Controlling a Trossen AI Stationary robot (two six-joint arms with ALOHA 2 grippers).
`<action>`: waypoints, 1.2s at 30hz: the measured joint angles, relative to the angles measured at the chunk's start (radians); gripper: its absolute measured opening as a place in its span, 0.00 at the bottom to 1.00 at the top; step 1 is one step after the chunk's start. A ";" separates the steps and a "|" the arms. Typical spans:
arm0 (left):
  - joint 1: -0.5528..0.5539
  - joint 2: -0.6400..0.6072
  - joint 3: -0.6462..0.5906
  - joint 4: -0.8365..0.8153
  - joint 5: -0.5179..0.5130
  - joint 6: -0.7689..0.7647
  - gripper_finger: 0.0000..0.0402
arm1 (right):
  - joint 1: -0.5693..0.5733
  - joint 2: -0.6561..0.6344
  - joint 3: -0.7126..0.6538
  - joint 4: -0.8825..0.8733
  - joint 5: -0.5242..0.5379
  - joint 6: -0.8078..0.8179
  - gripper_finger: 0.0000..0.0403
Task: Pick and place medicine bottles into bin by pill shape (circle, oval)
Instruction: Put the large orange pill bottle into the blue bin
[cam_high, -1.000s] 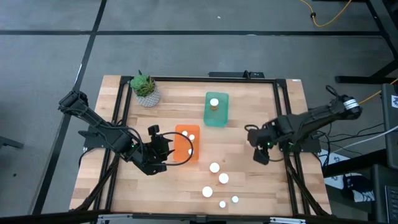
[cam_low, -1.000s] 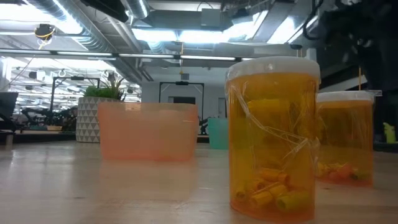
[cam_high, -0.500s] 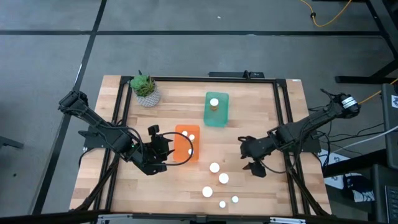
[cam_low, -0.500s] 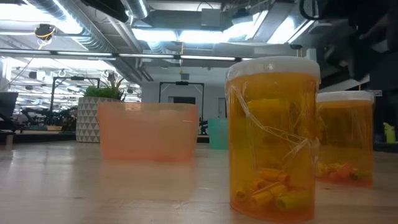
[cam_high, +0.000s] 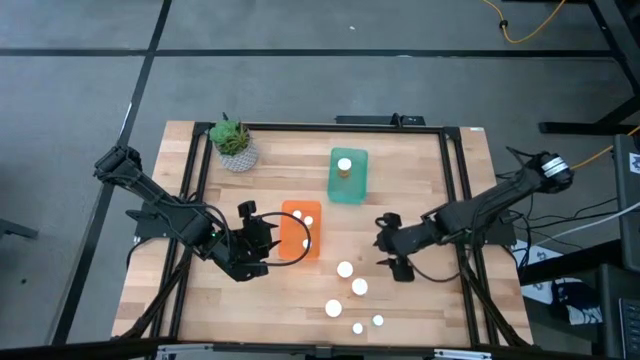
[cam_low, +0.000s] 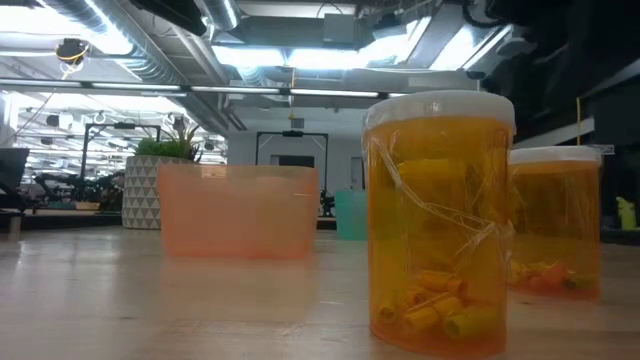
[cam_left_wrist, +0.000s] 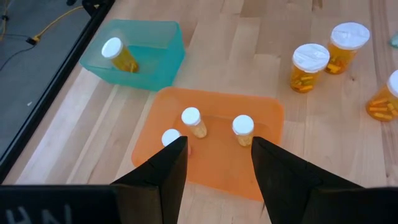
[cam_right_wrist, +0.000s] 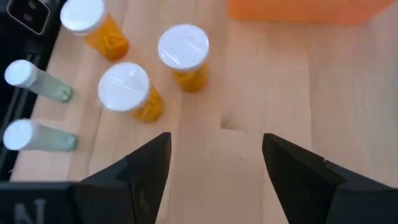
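Five loose medicine bottles stand or lie near the table's front: wide amber ones (cam_high: 345, 269), (cam_high: 359, 287), (cam_high: 334, 309) and two narrow ones (cam_high: 357, 328), (cam_high: 378, 321). The right wrist view shows the nearest wide bottle (cam_right_wrist: 183, 46) ahead of my open, empty right gripper (cam_right_wrist: 214, 155), which hovers just right of this group (cam_high: 388, 250). An orange bin (cam_high: 290, 245) holds three bottles (cam_left_wrist: 191, 116). A teal bin (cam_high: 350, 190) holds one bottle (cam_left_wrist: 112, 48). My left gripper (cam_left_wrist: 217, 155) hangs open and empty at the orange bin's left side (cam_high: 268, 240).
A potted plant (cam_high: 233, 143) stands at the far left corner. A black frame rail (cam_high: 455, 200) runs along the table's right side under my right arm. Bare wood lies between the bins and the loose bottles.
My right gripper has gone toward the table's left, a little lower, from near the right rail to beside the loose bottles, and its wrist has rolled and tipped on the way. Its jaws have stayed open. My left arm has kept still.
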 joint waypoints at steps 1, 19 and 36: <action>0.000 0.000 0.000 0.000 0.000 0.000 0.43 | 0.000 0.017 0.017 -0.007 0.000 0.000 0.63; 0.000 0.000 0.000 0.000 0.000 0.000 0.43 | 0.001 0.281 0.395 -0.400 -0.008 -0.074 0.63; 0.000 0.000 0.000 0.000 0.000 -0.001 0.43 | 0.001 0.282 0.396 -0.367 0.037 -0.016 0.63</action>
